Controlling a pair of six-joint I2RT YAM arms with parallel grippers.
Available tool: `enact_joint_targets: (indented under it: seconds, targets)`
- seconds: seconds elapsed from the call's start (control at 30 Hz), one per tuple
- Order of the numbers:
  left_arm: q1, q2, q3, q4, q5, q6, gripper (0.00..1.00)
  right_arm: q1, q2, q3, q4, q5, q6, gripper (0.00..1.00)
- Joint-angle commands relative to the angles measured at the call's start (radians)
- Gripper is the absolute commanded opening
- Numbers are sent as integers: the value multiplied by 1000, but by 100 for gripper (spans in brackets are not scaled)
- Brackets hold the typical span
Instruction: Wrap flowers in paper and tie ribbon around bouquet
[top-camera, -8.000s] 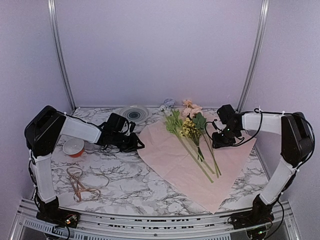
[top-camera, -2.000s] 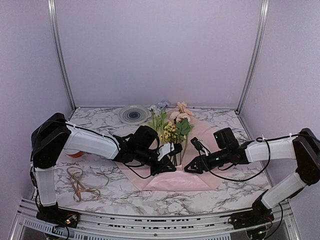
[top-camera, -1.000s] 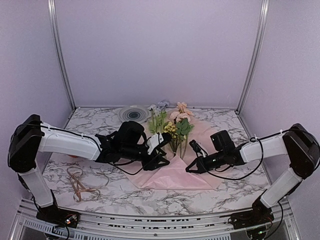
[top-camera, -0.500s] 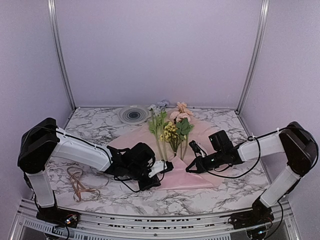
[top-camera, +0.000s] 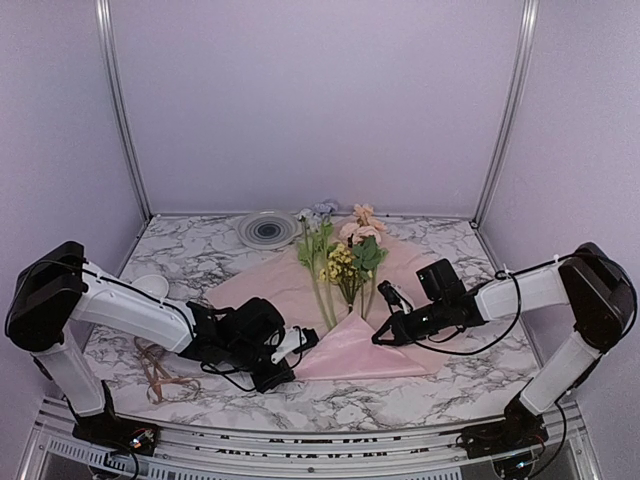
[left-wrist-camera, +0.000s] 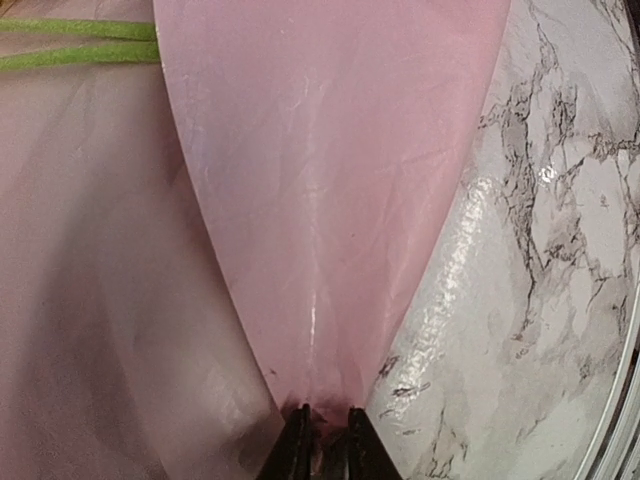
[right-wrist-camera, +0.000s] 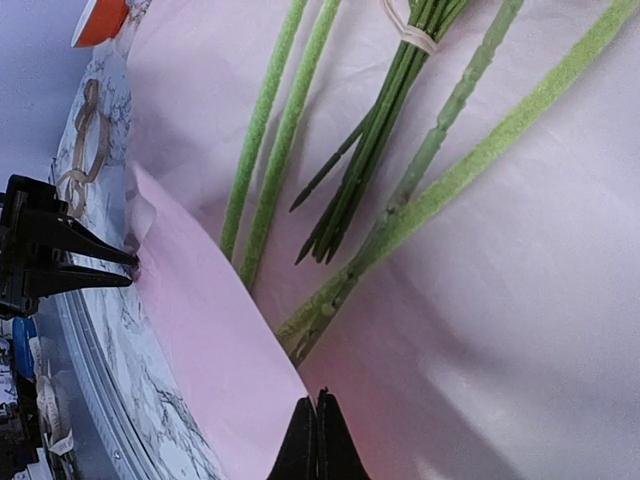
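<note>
Top view: we note the light-pink sheet of wrapping paper on the marbled table, with the green-stemmed artificial flowers lying on it.
Left wrist: left gripper slightly open at the paper's corner.
Right wrist: right gripper closed on its folded edge.

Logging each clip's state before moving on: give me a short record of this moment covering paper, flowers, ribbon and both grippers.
paper: pink sheet on the marble table, near corner folded up over the stem ends
flowers: lying on the paper, blooms toward the far wall, not wrapped
ribbon: loose on the table, left of the paper
left gripper: jaws slightly apart at a pointed tip of the paper
right gripper: jaws shut at the folded flap's edge
stage: first fold made, nothing tied
</note>
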Motion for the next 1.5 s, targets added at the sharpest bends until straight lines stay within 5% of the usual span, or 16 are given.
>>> enact_joint_targets:
  seconds: [0.0, 0.27, 0.6, 1.0, 1.3, 1.4, 1.47]
  targets:
    - [-14, -43, -75, -136, -49, -80, 14, -6, 11, 36, -10, 7, -17, 0]
    - [-15, -123, 75, -190, -67, 23, 18, -6, 12, 26, -1, 2, -9, 0]
    - [-16, 148, 316, -135, 6, 150, 18, -6, 32, 47, -6, 8, -2, 0]
    - [-16, 222, 276, -135, 58, 139, 17, -6, 46, 110, -109, 76, -1, 1]
    - [-16, 213, 235, -123, 77, 127, 17, -4, -161, 227, -419, 496, 3, 33]
    - [-16, 213, 229, -113, 82, 121, 17, 32, -220, 212, -410, 437, 16, 33]
    - [-15, 213, 226, -106, 86, 116, 17, 101, -234, 174, -311, 262, 33, 26]
